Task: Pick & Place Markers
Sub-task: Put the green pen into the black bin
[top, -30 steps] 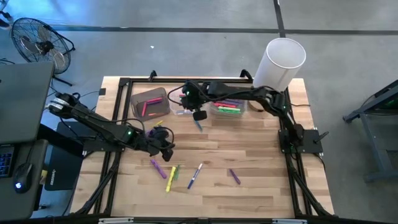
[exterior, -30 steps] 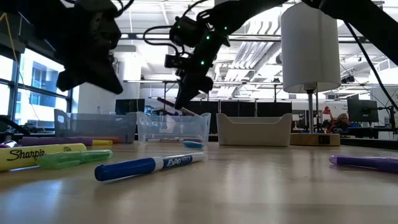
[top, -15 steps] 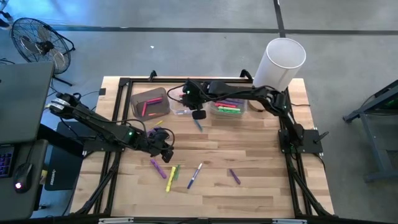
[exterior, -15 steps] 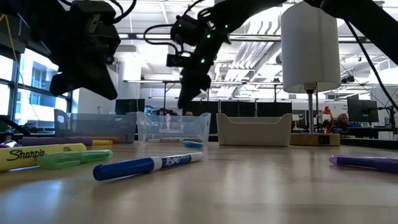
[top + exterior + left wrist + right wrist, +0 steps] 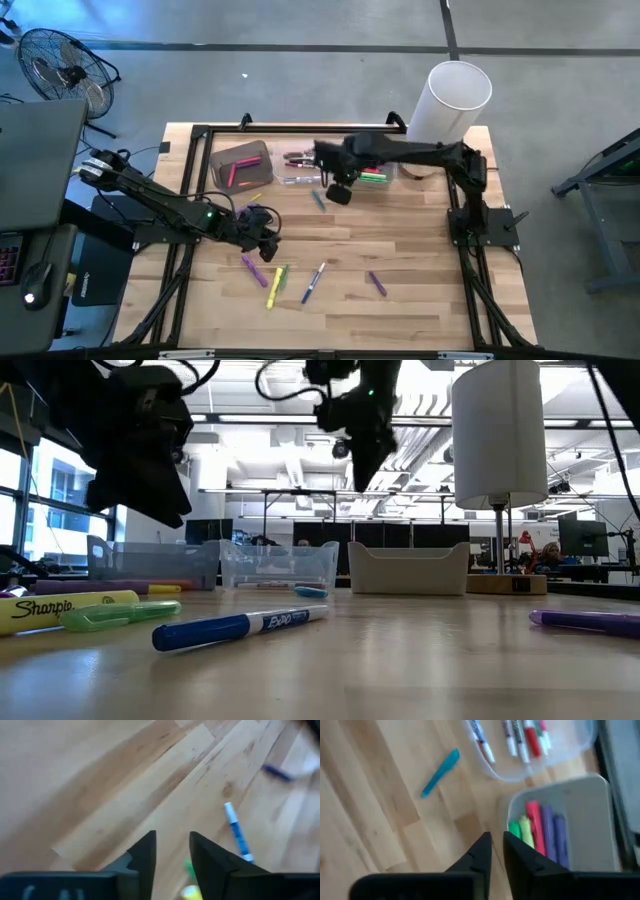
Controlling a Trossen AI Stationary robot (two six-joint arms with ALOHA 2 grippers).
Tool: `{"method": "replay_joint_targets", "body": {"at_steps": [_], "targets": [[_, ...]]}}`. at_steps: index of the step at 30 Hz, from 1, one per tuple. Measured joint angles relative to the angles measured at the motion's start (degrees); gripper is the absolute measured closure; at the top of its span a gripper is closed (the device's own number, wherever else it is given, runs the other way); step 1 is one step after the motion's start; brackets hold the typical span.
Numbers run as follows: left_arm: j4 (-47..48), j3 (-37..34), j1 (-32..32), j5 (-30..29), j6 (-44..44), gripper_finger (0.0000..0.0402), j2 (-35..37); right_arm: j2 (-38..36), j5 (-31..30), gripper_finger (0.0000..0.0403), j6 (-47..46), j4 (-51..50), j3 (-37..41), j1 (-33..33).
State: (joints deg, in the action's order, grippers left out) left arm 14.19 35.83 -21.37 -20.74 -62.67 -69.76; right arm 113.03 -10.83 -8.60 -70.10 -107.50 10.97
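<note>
Jaws of right gripper (image 5: 494, 851) and left gripper (image 5: 172, 854) both narrowly parted, empty; five markers (image 5: 313, 283) loose below.

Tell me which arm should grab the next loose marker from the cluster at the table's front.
Left, probably. The left gripper hangs just above the loose markers, fingers slightly apart and empty. The right gripper is back by the bins, near only the teal marker.
</note>
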Motion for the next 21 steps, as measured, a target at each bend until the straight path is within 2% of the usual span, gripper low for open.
{"method": "replay_joint_targets", "body": {"at_steps": [2,4,9,14,18,21], "targets": [[-0.1,0.0,0.0,-1.8,5.2,0.0271,0.0,-1.8,-3.0,0.0382,-4.2,-0.7,2.4,-2.5],[-0.8,0.0,0.0,-2.2,6.5,0.0267,0.0,-4.2,-3.9,0.0396,-8.3,0.5,6.8,-5.2],[4.7,5.3,0.0,-2.2,7.0,0.0274,-0.9,-12.5,-3.6,0.0393,-18.8,8.8,22.6,-11.8],[16.9,17.0,0.0,-2.4,5.6,0.0279,-9.8,-21.8,-4.1,0.0400,-30.0,15.0,35.5,-17.8],[30.0,28.2,0.0,-0.4,-2.9,0.0279,-18.6,-28.6,-4.9,0.0400,-36.8,16.8,42.9,-21.9],[35.4,35.5,0.0,2.7,-7.6,0.0279,-25.3,-32.9,-5.4,0.0402,-40.0,16.7,47.3,-24.9]]}}
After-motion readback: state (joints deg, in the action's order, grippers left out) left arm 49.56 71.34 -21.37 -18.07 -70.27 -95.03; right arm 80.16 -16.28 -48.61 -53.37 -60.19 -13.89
